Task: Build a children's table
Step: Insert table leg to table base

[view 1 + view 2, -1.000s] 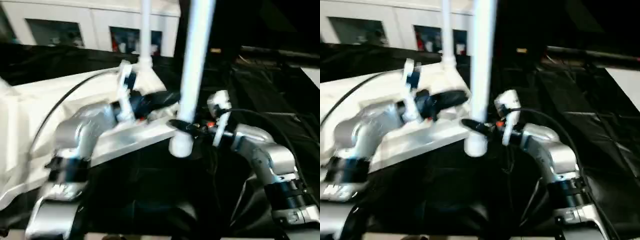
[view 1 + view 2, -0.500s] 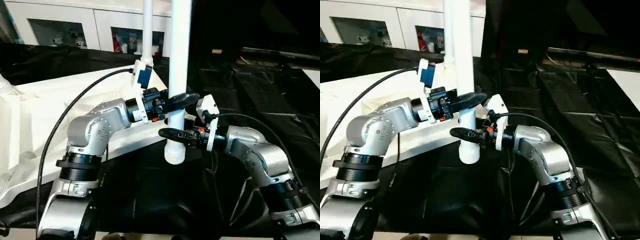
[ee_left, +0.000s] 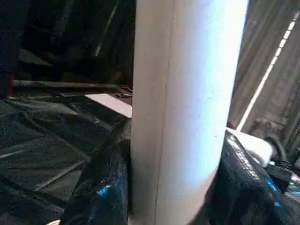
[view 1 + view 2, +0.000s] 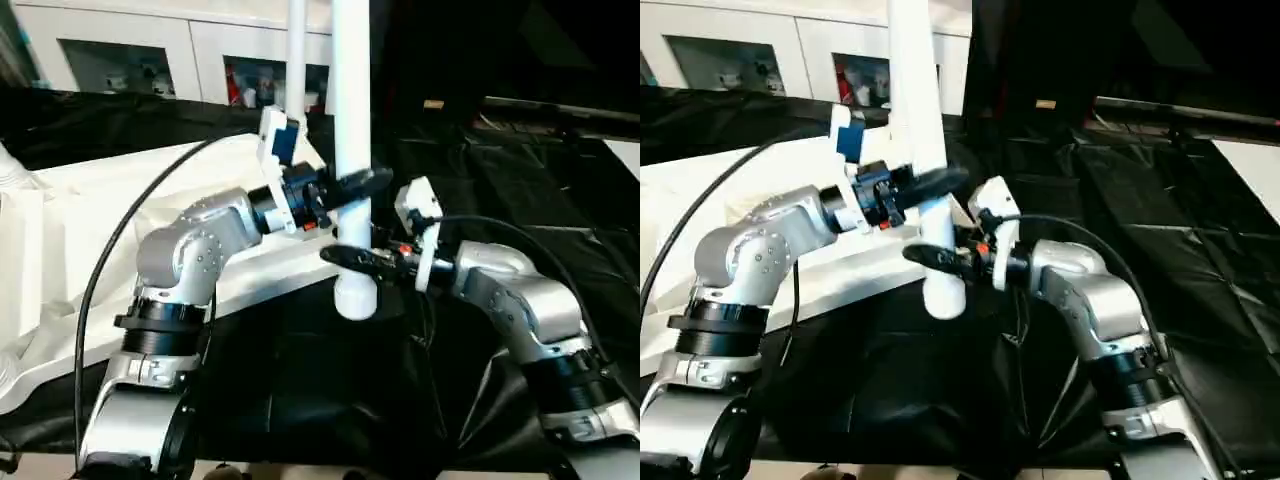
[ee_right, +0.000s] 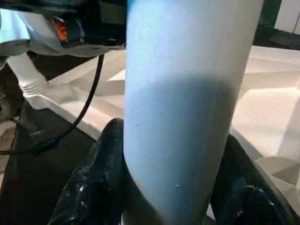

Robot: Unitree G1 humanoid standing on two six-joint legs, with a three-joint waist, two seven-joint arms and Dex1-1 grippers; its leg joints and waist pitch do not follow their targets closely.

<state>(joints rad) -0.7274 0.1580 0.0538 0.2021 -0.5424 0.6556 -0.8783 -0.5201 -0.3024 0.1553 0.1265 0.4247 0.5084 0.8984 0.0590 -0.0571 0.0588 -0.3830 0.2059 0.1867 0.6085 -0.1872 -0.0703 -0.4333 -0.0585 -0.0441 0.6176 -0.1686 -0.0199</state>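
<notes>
Item: white tapered tube leg (image 4: 351,120), held upright, its ribbed lower end hanging free above the black-draped counter (image 4: 520,180).
Left end effector (image 4: 352,186): clamped on the leg, upper grip.
Right end effector (image 4: 350,257): clamped on the leg, just above the ribbed end.
Table top (image 4: 70,215): white, lying beside the left arm; another leg (image 4: 296,50) stands in it.
Handling: probably light, stiff, smooth plastic, liable to slip; grip low on the shaft, not on the ribs.

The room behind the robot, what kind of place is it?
Probably an indoor lab or workshop. White cabinets with small things on their shelves line the back wall, black sheeting covers the work surface, and a white table top lies waiting.
</notes>
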